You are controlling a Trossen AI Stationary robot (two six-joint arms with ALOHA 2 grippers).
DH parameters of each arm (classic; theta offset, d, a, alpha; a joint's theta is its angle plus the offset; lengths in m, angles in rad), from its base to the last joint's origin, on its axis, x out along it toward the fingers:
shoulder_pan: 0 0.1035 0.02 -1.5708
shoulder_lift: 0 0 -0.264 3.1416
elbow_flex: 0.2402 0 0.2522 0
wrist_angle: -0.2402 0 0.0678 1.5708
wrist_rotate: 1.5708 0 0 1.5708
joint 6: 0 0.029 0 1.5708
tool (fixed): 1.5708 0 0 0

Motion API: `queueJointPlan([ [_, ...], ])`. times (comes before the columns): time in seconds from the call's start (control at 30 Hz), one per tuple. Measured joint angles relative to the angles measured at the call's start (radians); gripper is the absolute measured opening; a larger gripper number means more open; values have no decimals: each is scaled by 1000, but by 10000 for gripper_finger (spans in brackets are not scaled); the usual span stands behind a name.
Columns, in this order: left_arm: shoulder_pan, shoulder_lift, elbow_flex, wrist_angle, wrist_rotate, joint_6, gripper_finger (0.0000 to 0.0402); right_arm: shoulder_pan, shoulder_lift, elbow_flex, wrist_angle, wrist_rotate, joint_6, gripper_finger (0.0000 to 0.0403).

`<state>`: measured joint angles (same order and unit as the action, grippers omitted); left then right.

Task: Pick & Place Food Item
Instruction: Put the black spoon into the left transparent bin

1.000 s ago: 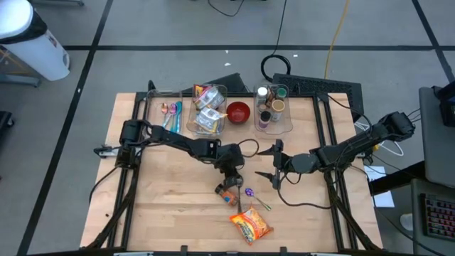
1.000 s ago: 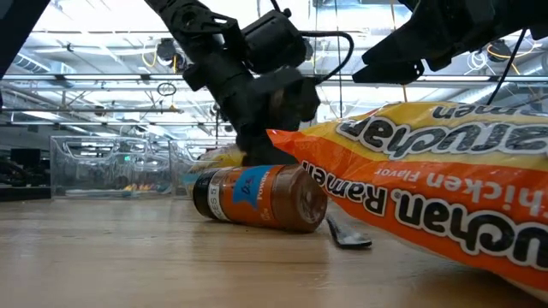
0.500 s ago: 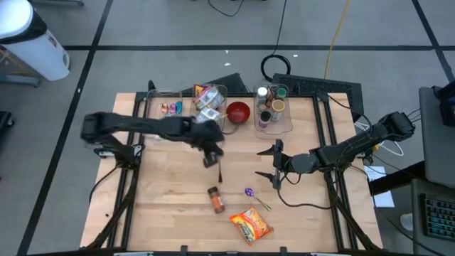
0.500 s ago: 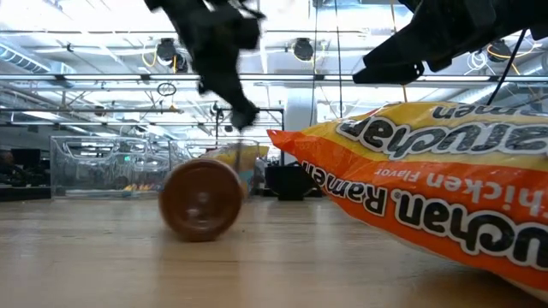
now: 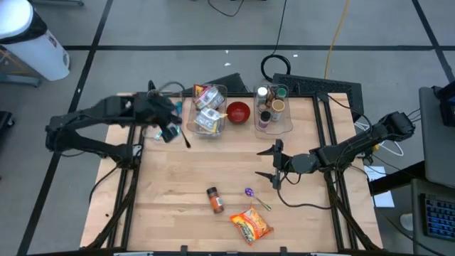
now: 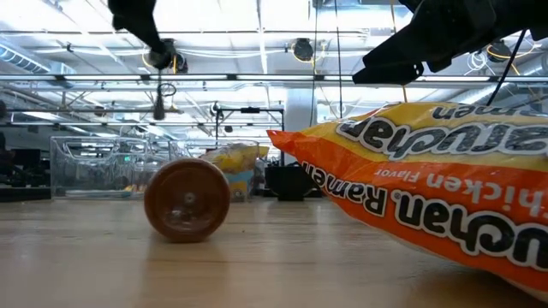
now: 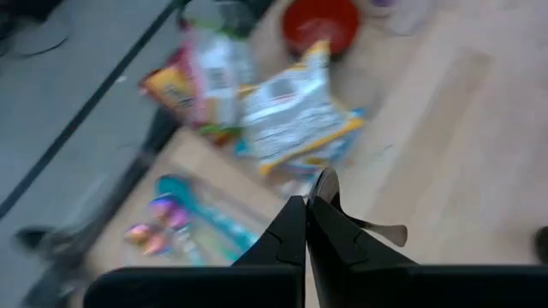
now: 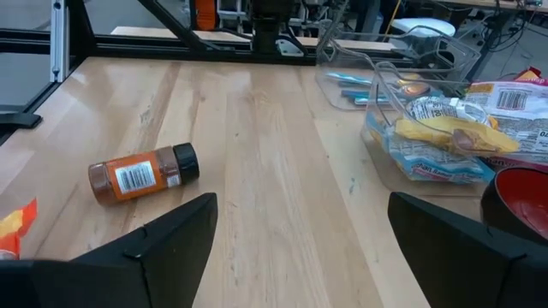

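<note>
My left gripper is pinched closed on a spoon, carried above the utensil bin for sorting. My right gripper waits open; the spice jar lies mid-tabletop.

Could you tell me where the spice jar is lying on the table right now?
In the high view the spice jar lies on its side near the table's front edge, just left of the ramen packet, with neither gripper touching it.
</note>
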<state>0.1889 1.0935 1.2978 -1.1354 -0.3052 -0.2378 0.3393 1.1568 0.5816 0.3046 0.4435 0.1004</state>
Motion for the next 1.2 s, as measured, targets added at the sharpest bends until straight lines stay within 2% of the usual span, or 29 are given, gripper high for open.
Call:
queueJointPlan([
  [0.17,136,10,124,-163,-25,89,2,0,0,0,5,0,9,334],
  [0.37,316,66,220,-200,-10,289,1,0,0,0,5,0,11,334],
  [0.5,443,122,236,-210,-6,380,1,0,0,0,5,0,11,334],
  [0.73,635,286,236,-272,146,532,1,0,0,0,5,-1,11,334],
  [0.93,737,441,236,-287,150,567,1,0,0,0,4,-1,8,334],
  [1.2,796,637,236,-326,192,576,1,0,0,0,-7,-3,5,334],
])
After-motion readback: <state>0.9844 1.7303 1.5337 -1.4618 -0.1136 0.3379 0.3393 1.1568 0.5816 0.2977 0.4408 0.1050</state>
